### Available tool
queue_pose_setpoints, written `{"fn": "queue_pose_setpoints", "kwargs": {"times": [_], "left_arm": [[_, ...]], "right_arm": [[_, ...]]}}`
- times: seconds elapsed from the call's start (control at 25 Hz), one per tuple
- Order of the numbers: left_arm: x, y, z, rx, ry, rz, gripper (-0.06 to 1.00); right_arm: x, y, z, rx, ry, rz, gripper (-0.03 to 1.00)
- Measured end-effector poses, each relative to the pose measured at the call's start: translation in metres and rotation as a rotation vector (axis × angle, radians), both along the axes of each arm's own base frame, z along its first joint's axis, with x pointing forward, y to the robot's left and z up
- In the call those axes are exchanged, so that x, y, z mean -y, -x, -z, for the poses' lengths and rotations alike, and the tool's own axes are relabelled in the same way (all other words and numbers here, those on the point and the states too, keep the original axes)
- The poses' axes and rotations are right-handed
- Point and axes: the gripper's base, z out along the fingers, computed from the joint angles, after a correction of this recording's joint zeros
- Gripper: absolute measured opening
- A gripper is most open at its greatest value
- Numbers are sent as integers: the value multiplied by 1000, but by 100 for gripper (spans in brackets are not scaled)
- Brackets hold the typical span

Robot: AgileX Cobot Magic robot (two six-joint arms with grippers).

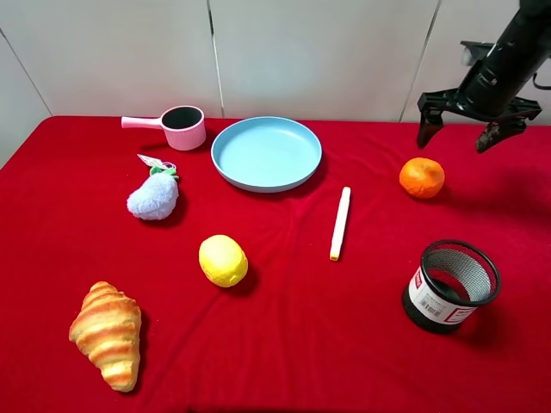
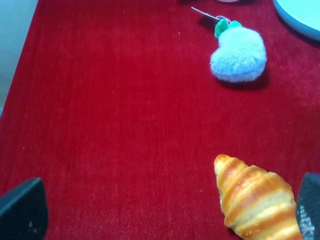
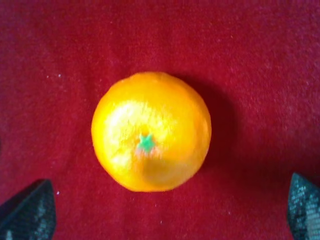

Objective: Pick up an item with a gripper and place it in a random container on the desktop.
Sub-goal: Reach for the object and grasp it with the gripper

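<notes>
Since the right gripper point(image 1: 455, 136) hangs spread wide and empty over the back right of the desk point(image 1: 301, 344), the mandarin point(image 1: 422, 177) lies just beneath it, centred between the jaws in the wrist view. It's round, so I'd say no turning is needed. The cup point(image 1: 450, 284) stands nearer the front.

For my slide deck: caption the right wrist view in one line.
Open right pincer hovers over a small round orange mandarin on the red cloth desktop, dark fingers spread either side.
</notes>
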Motion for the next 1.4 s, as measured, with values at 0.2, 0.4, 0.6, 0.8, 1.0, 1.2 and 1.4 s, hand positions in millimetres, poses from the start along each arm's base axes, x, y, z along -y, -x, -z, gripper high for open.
{"fn": "queue_pose_setpoints", "kwargs": {"times": [0.2, 0.4, 0.6, 0.8, 1.0, 1.2, 1.4], "left_arm": [[0, 0, 0, 0, 0, 0, 99], [0, 0, 0, 0, 0, 0, 99], [0, 0, 0, 0, 0, 0, 99], [0, 0, 0, 0, 0, 0, 99], [0, 0, 0, 0, 0, 0, 99], [0, 0, 0, 0, 0, 0, 99], [0, 0, 0, 0, 0, 0, 99]], "right_arm": [[-1, -10, 12, -18, 1, -25, 69], [-1, -13, 24, -40, -1, -35, 69], [-4, -15, 37, -64, -30, -46, 69], [-5, -17, 47, -78, -42, -43, 69], [-5, -19, 54, -75, -42, -43, 69], [-6, -20, 68, -100, -42, -42, 69], [-5, -21, 78, -112, -41, -41, 69]]}}
